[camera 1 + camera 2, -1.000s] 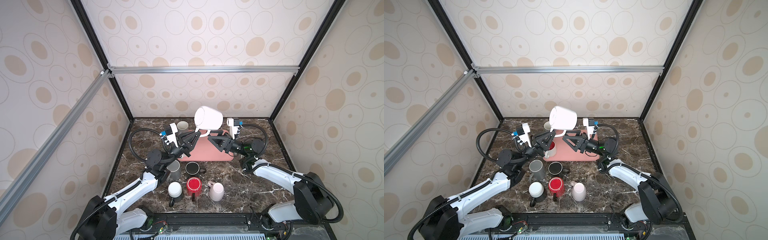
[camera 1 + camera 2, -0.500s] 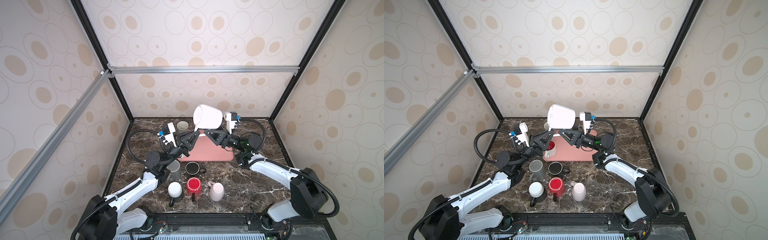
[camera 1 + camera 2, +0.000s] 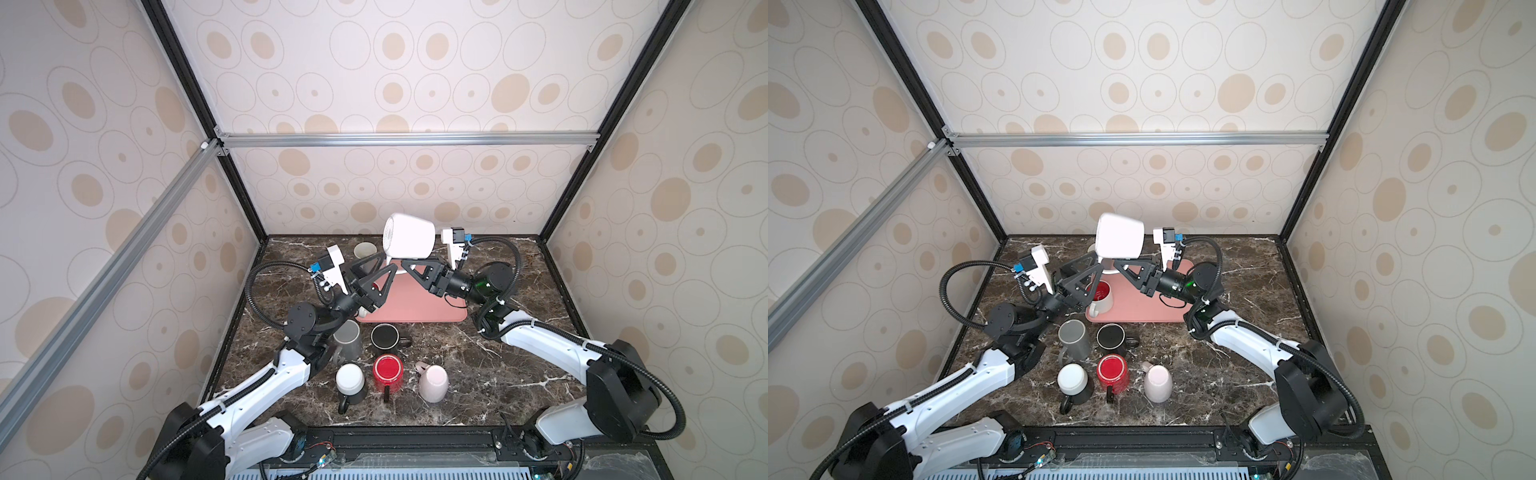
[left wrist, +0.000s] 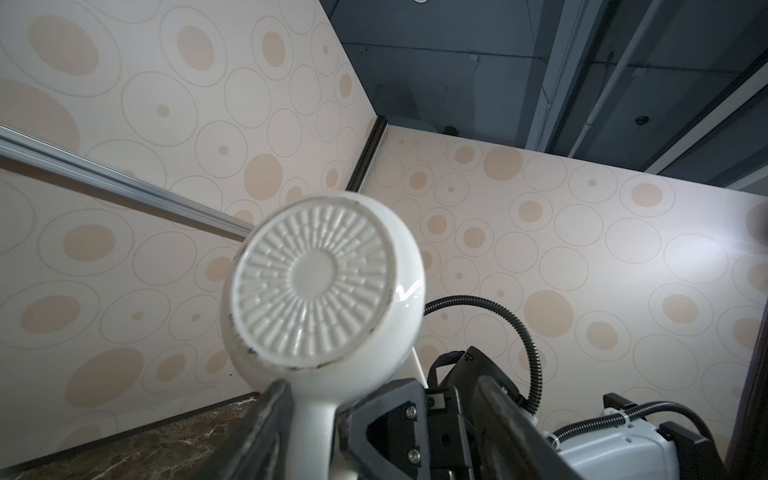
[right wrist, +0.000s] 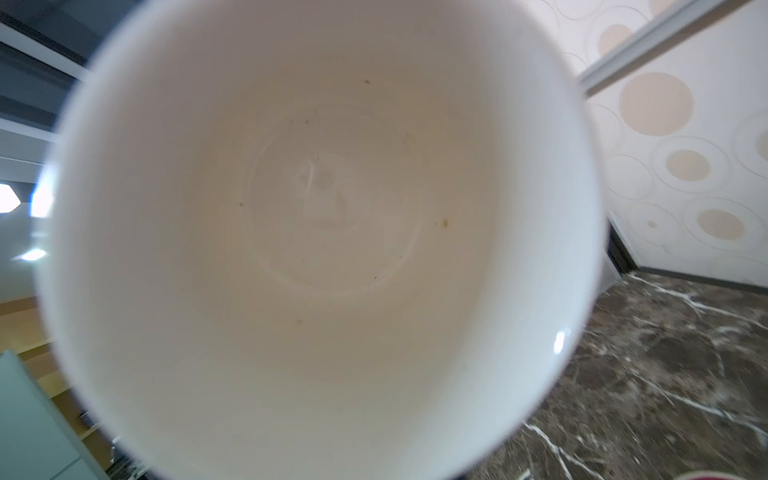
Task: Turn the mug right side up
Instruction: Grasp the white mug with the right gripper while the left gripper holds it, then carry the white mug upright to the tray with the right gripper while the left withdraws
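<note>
White ceramic mug point(image 3: 409, 241) hangs sideways in the clamped right gripper point(image 3: 405, 264) alone, left gripper point(image 3: 385, 262) released; we fear slippage.

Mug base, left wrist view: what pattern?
White mug: base has raised radial ribs around a plain centre disc; clearest in left wrist view.

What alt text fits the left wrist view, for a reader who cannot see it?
The white mug shows its ribbed base to the camera, its handle between the fingers of the open left gripper. Behind it are the right gripper, a black cable and walls with beige circles.
</note>
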